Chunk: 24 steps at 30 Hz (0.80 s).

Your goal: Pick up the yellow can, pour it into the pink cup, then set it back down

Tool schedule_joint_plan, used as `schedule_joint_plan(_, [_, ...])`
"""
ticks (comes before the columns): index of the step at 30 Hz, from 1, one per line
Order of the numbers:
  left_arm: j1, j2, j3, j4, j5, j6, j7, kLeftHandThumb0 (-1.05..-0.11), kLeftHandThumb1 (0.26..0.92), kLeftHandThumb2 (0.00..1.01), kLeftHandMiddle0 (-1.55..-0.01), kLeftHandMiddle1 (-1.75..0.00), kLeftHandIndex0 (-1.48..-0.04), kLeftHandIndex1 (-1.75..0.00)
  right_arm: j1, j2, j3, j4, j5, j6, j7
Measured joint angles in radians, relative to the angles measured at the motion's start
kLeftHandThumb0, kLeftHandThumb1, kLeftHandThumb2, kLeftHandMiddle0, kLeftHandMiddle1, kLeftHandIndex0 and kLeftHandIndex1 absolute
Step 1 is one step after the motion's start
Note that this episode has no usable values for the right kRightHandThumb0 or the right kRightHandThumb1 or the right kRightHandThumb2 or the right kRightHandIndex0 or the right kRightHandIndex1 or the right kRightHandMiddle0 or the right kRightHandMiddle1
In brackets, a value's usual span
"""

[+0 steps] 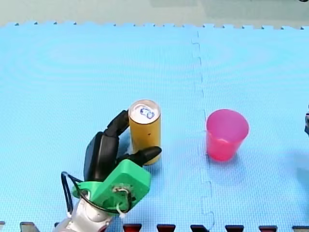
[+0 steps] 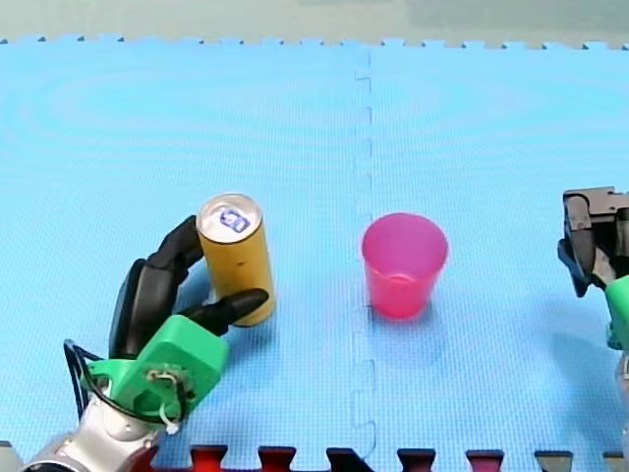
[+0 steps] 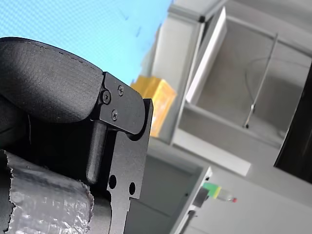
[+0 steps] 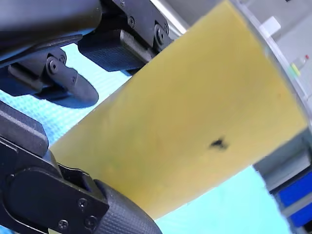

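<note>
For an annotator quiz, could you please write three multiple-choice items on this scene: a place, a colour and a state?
1. Where is the cup relative to the can? A. on the robot's right B. on the robot's left C. on top
2. The cup's colour? A. green B. pink C. white
3. The can is: A. lying down B. upright on the mat, left hand around it C. tipped over the cup

1 A: the cup stands apart, toward the side of the right hand, which holds nothing.
2 B: its wall is pink.
3 B: its top faces up, with fingers on both sides.
</note>
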Motion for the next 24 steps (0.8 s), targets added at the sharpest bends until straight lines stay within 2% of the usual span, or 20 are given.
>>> schedule_joint_plan(2, [-0.006,0.013,-0.032,0.011,0.030,0.024,0.030,-0.965,0.748,0.00,-0.30,0.00,-0.30,0.00,0.000,-0.002,0.000,-0.002,0.000,0.001,0.000])
schedule_joint_plan(6, [-0.016,0.018,-0.059,0.021,0.037,0.038,0.040,-1.032,0.753,0.00,-0.23,0.00,-0.23,0.00,-0.001,-0.003,0.002,-0.005,-0.001,0.004,-0.001])
schedule_joint_plan(10, [-0.021,0.019,-0.062,0.028,0.011,0.038,-0.011,-1.047,0.763,0.01,-0.18,0.00,-0.16,0.00,0.000,-0.004,0.004,-0.007,-0.004,0.006,-0.005])
schedule_joint_plan(14, [-0.020,0.016,-0.034,0.029,-0.059,0.021,-0.117,-1.048,0.770,0.01,-0.17,0.00,-0.12,0.00,0.000,-0.004,0.005,-0.009,-0.004,0.007,-0.006])
schedule_joint_plan(21, [-0.009,0.000,0.049,0.028,-0.210,-0.051,-0.324,-1.048,0.771,0.01,-0.17,0.00,-0.12,0.00,0.000,-0.004,0.005,-0.009,-0.004,0.007,-0.006])
schedule_joint_plan(24, [-0.009,-0.001,0.071,0.025,-0.241,-0.057,-0.371,-1.048,0.772,0.00,-0.17,0.00,-0.12,0.00,-0.001,-0.004,0.005,-0.008,-0.004,0.009,-0.006])
